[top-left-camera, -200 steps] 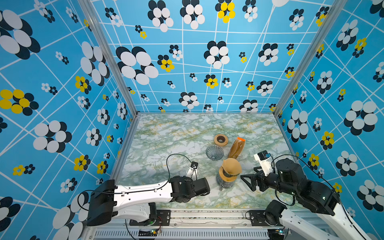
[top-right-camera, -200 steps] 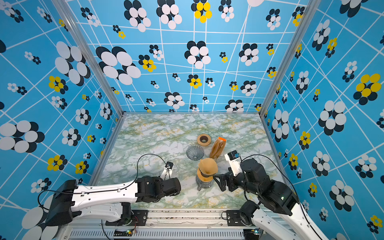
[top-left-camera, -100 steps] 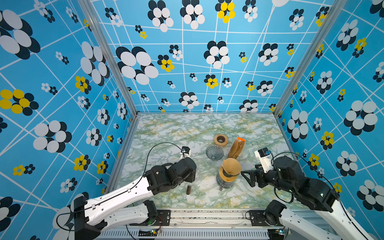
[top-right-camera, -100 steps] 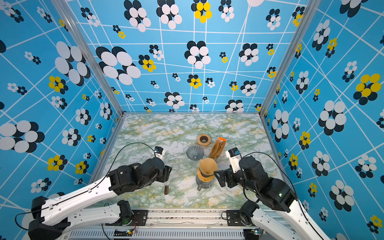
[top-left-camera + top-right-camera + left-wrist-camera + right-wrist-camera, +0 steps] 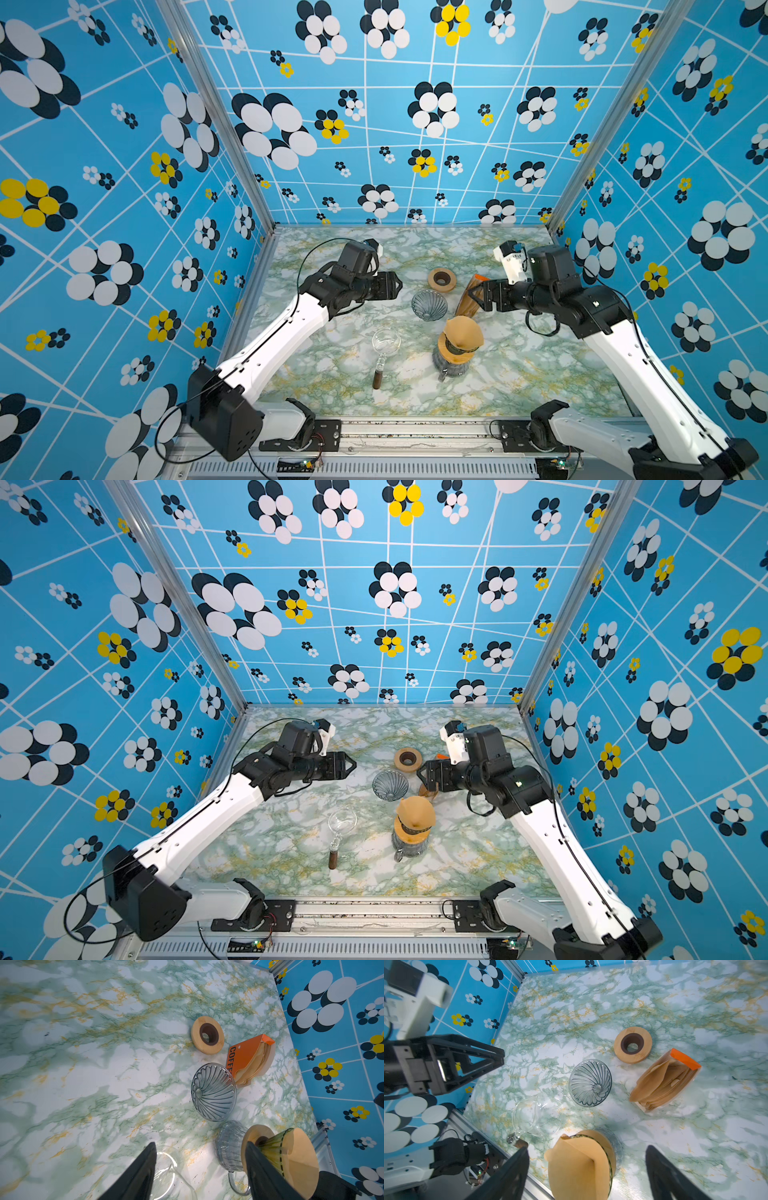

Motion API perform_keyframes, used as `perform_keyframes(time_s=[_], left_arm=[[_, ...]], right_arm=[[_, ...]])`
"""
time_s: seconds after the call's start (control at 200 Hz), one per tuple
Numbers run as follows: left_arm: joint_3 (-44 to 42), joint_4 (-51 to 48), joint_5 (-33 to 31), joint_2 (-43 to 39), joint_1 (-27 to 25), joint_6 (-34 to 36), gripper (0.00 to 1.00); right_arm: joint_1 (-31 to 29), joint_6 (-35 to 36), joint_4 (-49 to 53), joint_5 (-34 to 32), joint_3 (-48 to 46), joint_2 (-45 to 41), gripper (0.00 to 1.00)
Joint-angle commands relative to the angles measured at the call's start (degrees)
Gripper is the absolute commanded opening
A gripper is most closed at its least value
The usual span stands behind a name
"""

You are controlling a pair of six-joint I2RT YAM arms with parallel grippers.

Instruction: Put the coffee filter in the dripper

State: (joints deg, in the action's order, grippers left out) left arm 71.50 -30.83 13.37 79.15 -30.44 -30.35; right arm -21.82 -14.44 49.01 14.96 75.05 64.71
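Left gripper [image 5: 398, 286]: I am holding it above the table, jaws apart, gripping nothing; the left wrist view is showing its two dark fingers [image 5: 143, 1169] with open space between them.
Right gripper [image 5: 471, 296]: I am holding it with its jaws spread wide, clamping nothing, facing my left gripper across the middle.
Filter pack [image 5: 466, 305]: an orange-fronted sleeve of brown papers, lying well below the right gripper's fingertips. They are not touching.
Empty glass cone [image 5: 429, 304]: ribbed, standing upright between my two grippers, nearer the right one.
Wooden ring [image 5: 442, 279]: lying flat just beyond the glass cone, beside the pack, apart from both grippers.
Glass scoop [image 5: 385, 341]: clear bowl with a dark handle, lying below my left gripper and back toward its base.
Coffee filter [image 5: 463, 334]: a brown paper cone sitting in the dripper, back toward the base from my right gripper. Neither gripper is touching it.
Dripper [image 5: 272, 1147]: green-tinted glass with a wooden collar, standing on a glass server [image 5: 228, 1145].
Table [image 5: 519, 374]: green-and-gold marbled top, carrying everything listed.
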Motion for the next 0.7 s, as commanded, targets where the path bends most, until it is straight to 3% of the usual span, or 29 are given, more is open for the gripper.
perform_keyframes(time_s=[0.0, 0.225, 0.475, 0.695], left_arm=[[3.75, 5.01, 5.88, 6.44, 1.92, -2.57, 0.69], [12.08, 9.97, 9.42, 22.53, 3.28, -7.36, 0.69], [18.38, 15.68, 11.94, 37.23, 3.99, -13.06, 0.68], [22.16, 18.23, 11.82, 44.72, 3.43, -15.88, 0.68]], right_arm=[[3.94, 3.65, 0.77, 10.08, 5.2, 6.9, 0.79], [7.65, 5.34, 1.74, 11.22, 15.54, 24.02, 0.57], [8.29, 6.11, 2.17, 8.09, 25.23, 39.33, 0.49], [8.38, 5.46, 4.39, 3.23, 31.25, 49.66, 0.42]])
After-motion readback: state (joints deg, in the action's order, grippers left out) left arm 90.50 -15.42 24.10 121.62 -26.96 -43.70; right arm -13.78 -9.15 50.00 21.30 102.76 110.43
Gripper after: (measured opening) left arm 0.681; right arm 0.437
